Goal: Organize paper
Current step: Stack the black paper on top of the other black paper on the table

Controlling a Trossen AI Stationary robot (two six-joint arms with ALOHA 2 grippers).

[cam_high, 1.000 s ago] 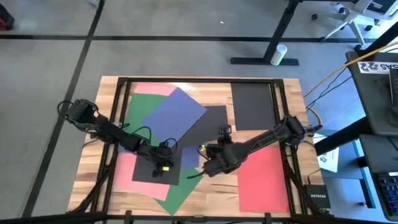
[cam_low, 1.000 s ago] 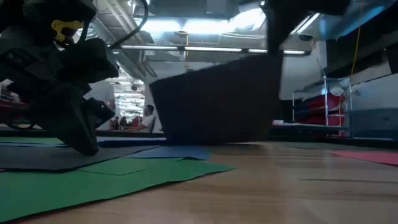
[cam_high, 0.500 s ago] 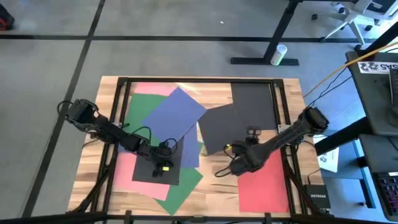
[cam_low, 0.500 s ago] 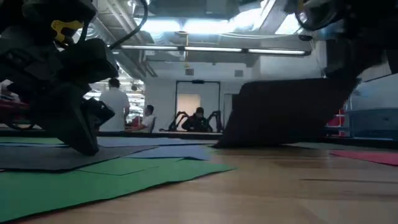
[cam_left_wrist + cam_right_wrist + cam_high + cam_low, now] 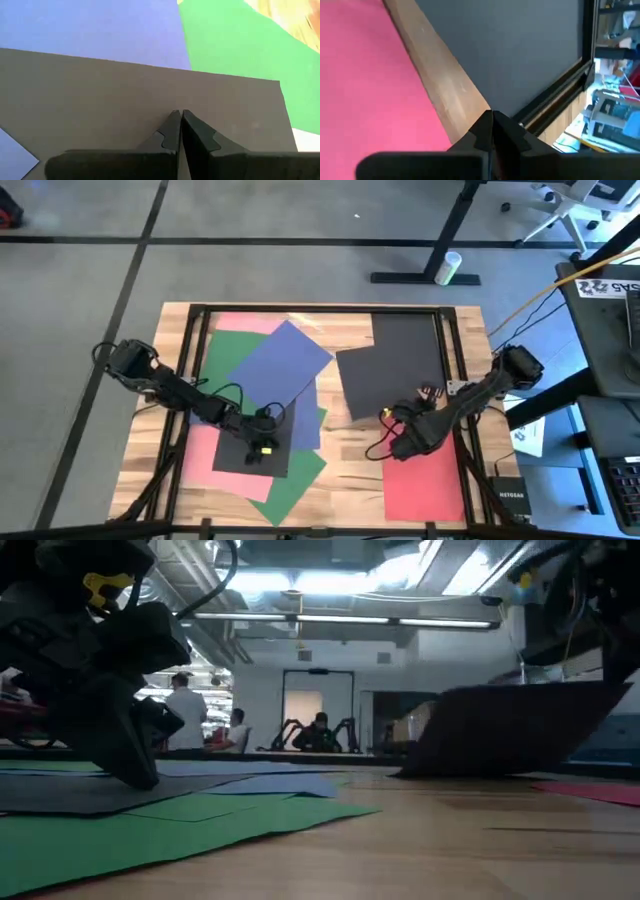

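Table (image 5: 345, 480) was pale wood, visible grain, slight sheen; paper sheets (image 5: 280, 365) were thin and matt; my fingers (image 5: 197, 137) appeared matt black plastic; frame rail (image 5: 555, 97) dark metal.

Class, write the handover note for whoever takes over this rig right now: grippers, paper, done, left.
Left gripper: shut, tip pressed on the pile's black sheet.
Right gripper: shut on a second black sheet, one edge lifted, overlapping a third black sheet.
Red sheet lies alone.
Done: two blacks nearly together at right.
Left: sort the mixed pile.
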